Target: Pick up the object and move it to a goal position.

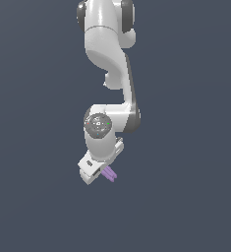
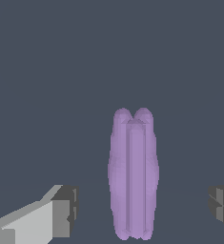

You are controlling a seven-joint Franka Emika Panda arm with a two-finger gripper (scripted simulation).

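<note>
Gripper [image 1: 98, 173] low over the object [image 1: 109, 173], not yet grasping.

Wrist view: fingers [image 2: 61, 212] spread wide w/ the purple object [image 2: 133, 174] between them, clear gap each side, so gripper is released. Object sits nearer one finger than the other, long axis running away from the camera, ridges lengthwise. Exterior view: it pokes out just at the exterior view's right of the gripper, on the dark floor, under the arm [image 1: 107, 64]. To do this step well, I'd judge: centre the object btwn the fingers first, drop straight down, then squeeze across the narrow width so it doesn't roll or skid out. Count: 1 object, 1 arm, 1 gripper, 2 fingers. No goal marker visible.
</note>
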